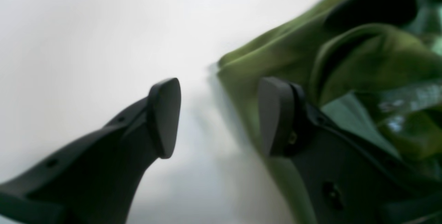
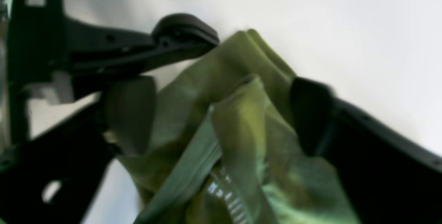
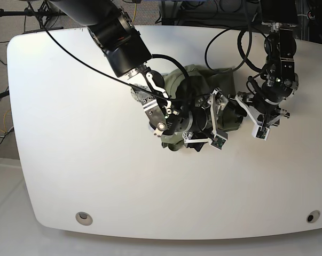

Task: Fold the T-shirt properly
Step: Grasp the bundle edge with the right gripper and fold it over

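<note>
Centrally on the white table [image 3: 70, 133] lies the T-shirt [image 3: 188, 74], bunched rather than flat. Both the right gripper [image 2: 221, 113], straddling a raised fold, and the left gripper [image 1: 217, 117], at the cloth's 3 o'clock edge, stand spread, holding nothing. Regrasping well probably means taking a single outer edge, not the heap.

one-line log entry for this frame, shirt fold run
stage: pre-fold | T-shirt: bunched mid-table | left gripper: open at shirt edge, empty | right gripper: fingers apart astride bunched cloth | table: white
</note>
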